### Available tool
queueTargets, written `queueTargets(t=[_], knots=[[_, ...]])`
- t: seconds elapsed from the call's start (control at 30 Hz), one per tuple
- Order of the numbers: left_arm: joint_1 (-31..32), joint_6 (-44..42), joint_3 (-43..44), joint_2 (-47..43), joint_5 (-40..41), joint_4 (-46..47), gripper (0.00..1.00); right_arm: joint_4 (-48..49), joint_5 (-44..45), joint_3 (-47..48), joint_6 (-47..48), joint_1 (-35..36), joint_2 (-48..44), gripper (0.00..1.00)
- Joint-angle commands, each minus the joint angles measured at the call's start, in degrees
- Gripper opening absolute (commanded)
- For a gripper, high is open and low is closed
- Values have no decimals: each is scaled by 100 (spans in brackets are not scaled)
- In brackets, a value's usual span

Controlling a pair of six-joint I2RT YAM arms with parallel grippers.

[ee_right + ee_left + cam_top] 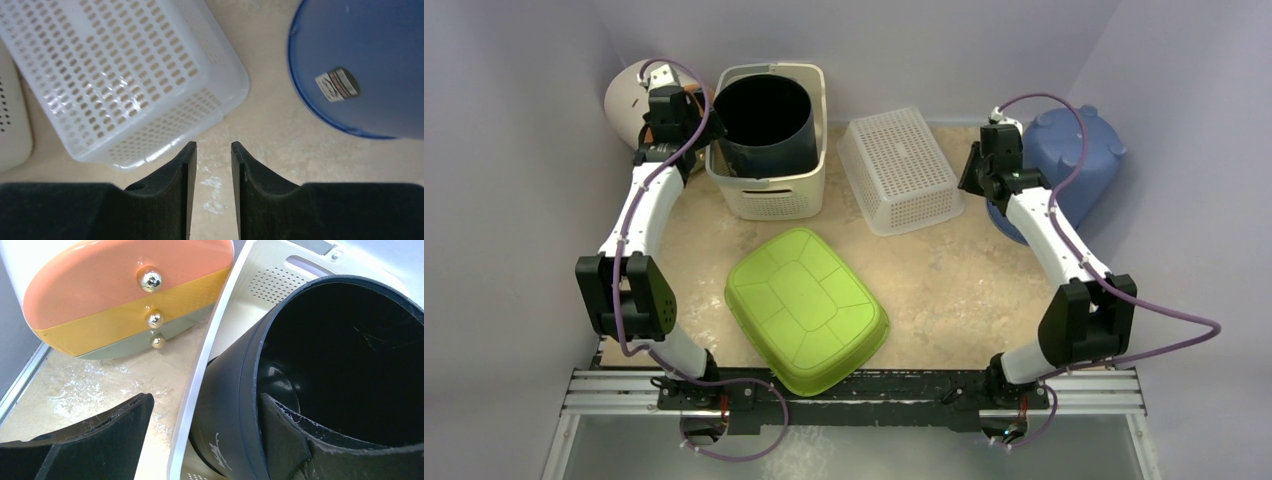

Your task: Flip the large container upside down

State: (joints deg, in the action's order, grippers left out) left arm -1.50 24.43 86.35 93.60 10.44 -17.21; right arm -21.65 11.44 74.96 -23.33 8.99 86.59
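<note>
We find the large cream bin [769, 195] standing open side up at the back of the table, a black bucket [769, 155] upright inside it. At its left wall the left gripper [205, 405] is spread wide, gripping nothing, one finger inside the bucket and one outside the bin. Right of the bin lies a white mesh basket [899, 165], bottom up. Past that, the right gripper [213, 147] is slightly parted, empty. In front of the bin, a green tub [804, 305] lies overturned.

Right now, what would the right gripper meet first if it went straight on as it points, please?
Most likely the bare table, between the basket and the blue tub; the right gripper's line seems to miss both, though depth is unclear.
</note>
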Motion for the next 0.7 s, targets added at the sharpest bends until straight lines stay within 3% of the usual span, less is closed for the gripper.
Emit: queueTargets(t=[0.0,0.17,0.3,0.43,0.67], knots=[[-71,-34,211,52,-91,234,77,-670,728,-285,-157,24,-411,35],[-66,-44,229,115,-176,230,77,-1016,951,-723,-415,23,-659,42],[-70,-35,234,155,-208,218,77,-1145,1374,-1078,-799,2,-769,65],[-70,-44,233,182,-217,219,77,-1149,1702,-1144,-1009,-69,-590,80],[-74,-118,306,260,-182,163,77,-951,2271,-815,-849,-309,-3,81]])
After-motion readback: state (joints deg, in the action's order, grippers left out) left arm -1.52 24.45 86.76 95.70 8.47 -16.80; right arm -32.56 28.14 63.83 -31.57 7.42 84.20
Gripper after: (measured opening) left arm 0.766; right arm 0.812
